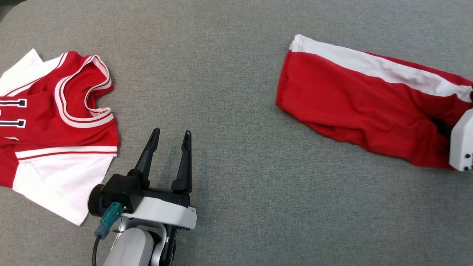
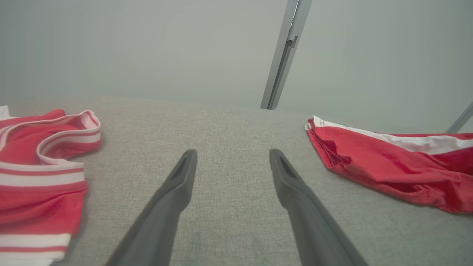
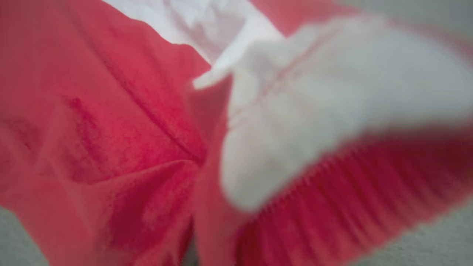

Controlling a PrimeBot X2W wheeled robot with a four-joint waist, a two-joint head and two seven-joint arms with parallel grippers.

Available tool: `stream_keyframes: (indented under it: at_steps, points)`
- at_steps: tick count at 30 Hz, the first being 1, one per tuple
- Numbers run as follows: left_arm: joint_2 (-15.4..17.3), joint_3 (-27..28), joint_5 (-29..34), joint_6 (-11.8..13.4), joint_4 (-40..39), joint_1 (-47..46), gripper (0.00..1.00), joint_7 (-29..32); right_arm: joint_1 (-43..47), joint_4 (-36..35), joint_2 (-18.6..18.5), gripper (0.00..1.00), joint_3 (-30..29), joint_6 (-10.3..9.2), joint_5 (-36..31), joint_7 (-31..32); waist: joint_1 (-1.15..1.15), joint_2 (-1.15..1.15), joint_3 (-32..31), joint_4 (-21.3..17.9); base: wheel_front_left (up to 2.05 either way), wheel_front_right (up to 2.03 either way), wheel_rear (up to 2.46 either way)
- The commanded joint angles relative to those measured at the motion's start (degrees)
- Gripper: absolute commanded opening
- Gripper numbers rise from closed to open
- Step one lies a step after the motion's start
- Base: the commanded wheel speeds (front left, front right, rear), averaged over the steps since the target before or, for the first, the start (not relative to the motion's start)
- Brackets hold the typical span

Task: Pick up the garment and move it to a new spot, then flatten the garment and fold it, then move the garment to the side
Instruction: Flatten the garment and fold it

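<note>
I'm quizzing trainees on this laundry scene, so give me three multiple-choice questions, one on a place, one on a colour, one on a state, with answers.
1. Where is the jersey relative to the left claw? A to its left; B to its right; C beneath it.
2. What colour is the stripe along the shorts? A black; B white; C blue.
3. How is the left claw? A shut on the jersey; B shut on the shorts; C open, empty.
Answers: A, the jersey lies off its left side; B, a white band runs along the red cloth; C, it stands spread over the bare grey surface.
</note>
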Motion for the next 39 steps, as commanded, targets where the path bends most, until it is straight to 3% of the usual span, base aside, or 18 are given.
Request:
stream_keyframes:
  at_steps: [1,8,12,22,39]
  points:
    - [0.2,-0.1,-0.1,-0.2,0.0,-0.9,1.00,-0.1,-1.1,0.6,-1.1,0.00,0.6,-0.28,-1.2,0.3,0.00,0.00,0.2,0.3,0.00,0.00,0.00]
    - [0.2,-1.3,-0.5,-0.1,0.1,-0.9,1.00,-0.1,-8.5,6.5,-6.1,0.00,7.4,-0.28,-9.4,0.1,0.00,0.00,1.0,2.0,0.00,0.00,0.00]
    - [0.2,-1.8,-0.8,0.2,0.1,-1.0,1.00,-0.1,-12.5,12.7,-6.6,0.00,10.4,-0.28,-15.1,-0.4,0.00,0.00,1.3,3.0,0.00,0.00,0.00]
    - [0.2,-2.4,-1.5,0.9,0.1,-0.7,1.00,-0.1,-19.1,21.2,0.4,0.00,14.2,-0.27,-19.2,1.4,0.00,0.00,1.0,3.4,0.00,0.00,0.00]
    - [0.2,-4.6,-2.7,1.9,0.8,0.7,1.00,-0.1,-22.1,25.2,11.7,0.00,12.6,-0.16,-9.3,8.8,0.00,0.00,-2.5,3.3,0.00,0.00,0.00]
